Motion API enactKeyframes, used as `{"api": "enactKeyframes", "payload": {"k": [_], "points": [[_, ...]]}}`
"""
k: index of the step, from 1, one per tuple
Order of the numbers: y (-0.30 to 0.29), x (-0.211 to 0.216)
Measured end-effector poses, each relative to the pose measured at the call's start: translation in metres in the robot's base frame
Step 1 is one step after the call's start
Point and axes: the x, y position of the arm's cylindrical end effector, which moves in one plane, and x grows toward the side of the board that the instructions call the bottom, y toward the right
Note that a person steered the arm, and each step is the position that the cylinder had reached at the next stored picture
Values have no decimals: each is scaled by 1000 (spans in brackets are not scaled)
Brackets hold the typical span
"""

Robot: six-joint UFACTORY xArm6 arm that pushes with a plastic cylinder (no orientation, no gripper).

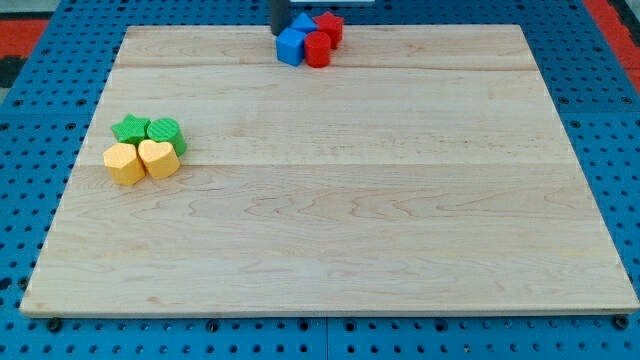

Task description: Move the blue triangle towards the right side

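here's the big pale wooden board [330,200], filling most of the view, sitting on a blue pegboard surface [30,150] that shows all around it. up at the view's top edge, my dark rod comes down, and my tip [279,30] sits just at the view's left of the top cluster, right against the blue blocks there. i carry no claw, only this rod, so nothing opens or closes on me.

that top cluster is four blocks packed together: a blue block [290,46] at the front left, whose shape i cannot settle, a second blue piece [304,22] behind it, mostly hidden, a red cylinder-like block [317,49] at front right, and another red block [329,26] behind that. which blue one is the triangle i cannot tell from here.

far off at the view's left, a second tight cluster: a green star block [130,128], a green rounded block [166,132], a yellow heart block [158,158], and a yellow block [124,163] beside it.
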Motion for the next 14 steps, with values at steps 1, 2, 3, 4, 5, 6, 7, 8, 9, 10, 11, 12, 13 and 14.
{"api": "enactKeyframes", "payload": {"k": [1, 2, 3, 4, 5, 6, 7, 8, 9, 10, 11, 12, 13, 14], "points": [[7, 57], [4, 82], [-12, 59], [-18, 30], [1, 12], [-38, 1], [-48, -16], [-39, -16], [17, -15], [37, 6], [37, 44], [37, 45], [75, 40], [101, 38]]}}
